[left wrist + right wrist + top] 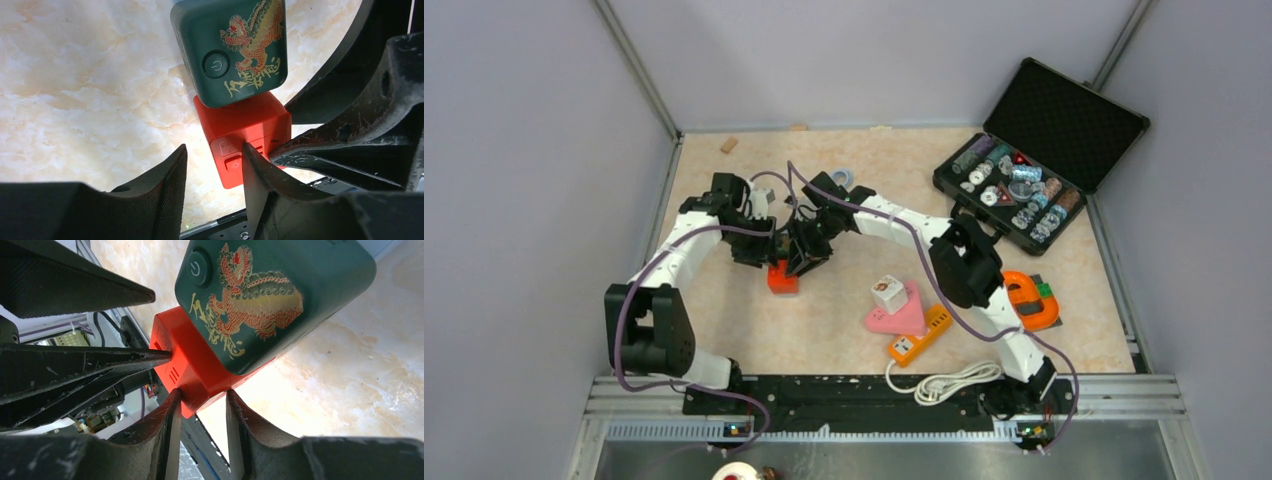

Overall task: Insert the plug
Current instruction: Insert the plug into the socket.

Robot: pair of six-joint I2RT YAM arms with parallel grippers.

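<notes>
Marbled beige table [754, 330] fills a grey-walled bay. Left of its middle a red cube [242, 132] sits on it, with a green cube [235, 45] pressed flush against one face; whether any prongs are seated is hidden. Both arms meet there.

The right gripper [202, 392] pinches the red cube's lower corner, a fingertip touching on each side. The left gripper [214, 150] stands partly spread and holds nothing. One finger [255, 175] lies against the red cube's switch face, and the other finger [167, 185] is clear of it, with table showing between. From above, the two grippers crowd over the cubes but most of the red one shows.

Right of them a pink wedge [902, 320] carries a white box [888, 292] and touches an orange strip [921, 335]; a white cable [944, 382] coils near the rail. An orange tool [1029, 300] lies by the right arm. An open black case [1064, 120] of small parts sits at the far right, and a blue tape ring [841, 177] lies behind the grippers.

The green cube is glossy with rounded corners, a round power button and a red-and-gold dragon print. The red cube is matte plastic with small slots. The fingers are black, textured and scuffed.
</notes>
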